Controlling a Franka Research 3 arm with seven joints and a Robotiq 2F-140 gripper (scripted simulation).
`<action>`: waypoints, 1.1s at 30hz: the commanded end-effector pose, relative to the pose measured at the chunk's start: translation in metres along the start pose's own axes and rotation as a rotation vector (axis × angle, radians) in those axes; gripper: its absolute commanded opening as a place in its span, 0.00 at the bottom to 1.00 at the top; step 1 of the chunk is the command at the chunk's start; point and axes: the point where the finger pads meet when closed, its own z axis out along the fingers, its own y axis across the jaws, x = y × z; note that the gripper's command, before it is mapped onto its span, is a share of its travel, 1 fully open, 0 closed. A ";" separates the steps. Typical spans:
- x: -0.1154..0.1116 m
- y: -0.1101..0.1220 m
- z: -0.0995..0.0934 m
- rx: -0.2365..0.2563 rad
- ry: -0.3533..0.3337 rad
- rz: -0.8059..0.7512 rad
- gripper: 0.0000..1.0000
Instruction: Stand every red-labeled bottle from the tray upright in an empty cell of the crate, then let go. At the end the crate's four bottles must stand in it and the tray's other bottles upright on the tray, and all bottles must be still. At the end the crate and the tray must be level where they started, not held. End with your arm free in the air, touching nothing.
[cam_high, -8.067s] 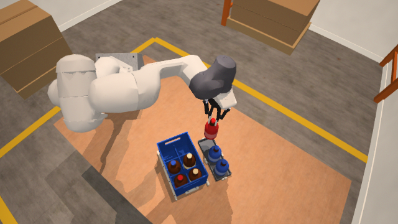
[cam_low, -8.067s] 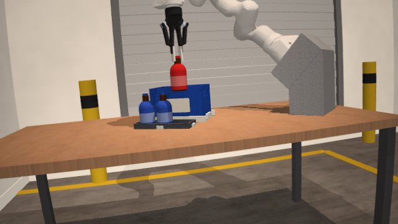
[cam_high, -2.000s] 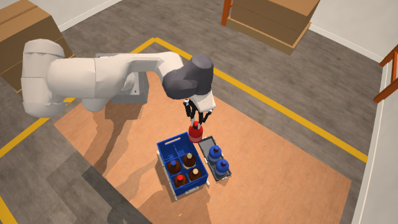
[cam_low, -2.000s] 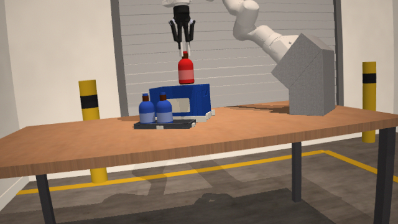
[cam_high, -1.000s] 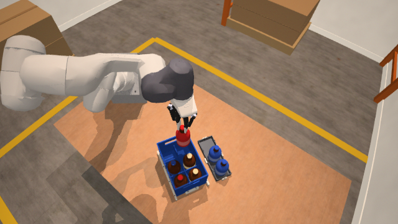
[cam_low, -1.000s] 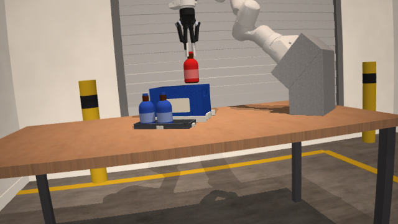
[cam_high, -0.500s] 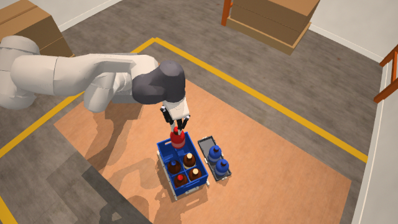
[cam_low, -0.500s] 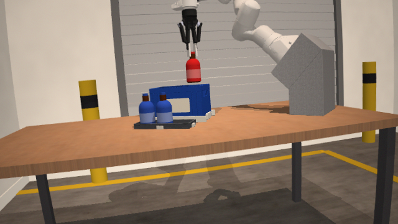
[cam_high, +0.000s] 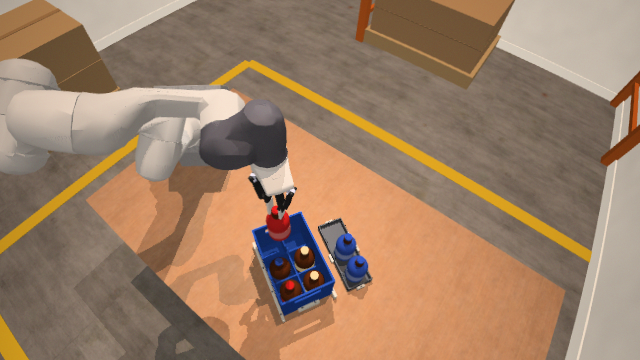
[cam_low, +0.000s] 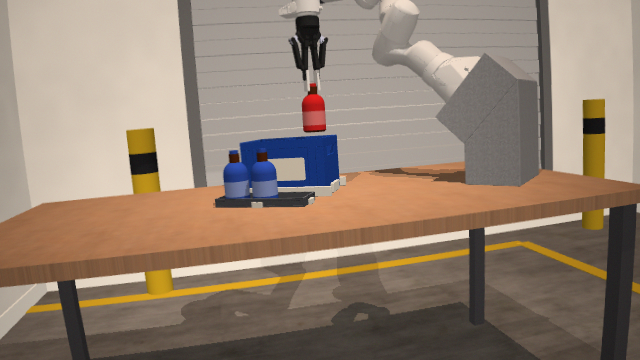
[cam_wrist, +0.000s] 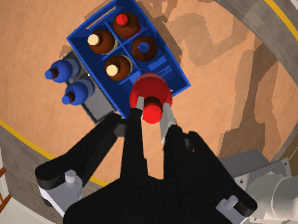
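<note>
My gripper (cam_high: 276, 208) (cam_low: 313, 85) (cam_wrist: 151, 108) is shut on the cap of a red-labeled bottle (cam_high: 278, 226) (cam_low: 313, 114) (cam_wrist: 149, 91). The bottle hangs upright, a little above the rear end of the blue crate (cam_high: 310, 299) (cam_low: 320, 150) (cam_wrist: 93, 15). Several brown bottles stand in the crate's front cells, one with a red cap (cam_high: 290, 287) (cam_wrist: 123, 22). The rear cells under the held bottle are partly hidden. Two blue-labeled bottles (cam_high: 346, 246) (cam_high: 357, 268) (cam_low: 236, 177) (cam_low: 264, 177) (cam_wrist: 63, 70) stand upright on the dark tray (cam_high: 332, 231) (cam_low: 287, 199) beside the crate.
The crate and tray stand close together on a wooden table (cam_high: 425, 280) (cam_low: 400, 215). The robot's grey base (cam_low: 500, 125) stands at the table's back. Yellow bollards (cam_low: 142, 160) and cardboard boxes (cam_high: 440, 25) stand off the table.
</note>
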 end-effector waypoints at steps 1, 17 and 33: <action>0.004 0.003 -0.003 0.004 -0.002 -0.022 0.00; 0.015 0.015 -0.003 0.004 -0.002 -0.022 0.00; 0.021 0.021 -0.003 0.004 -0.002 -0.022 0.00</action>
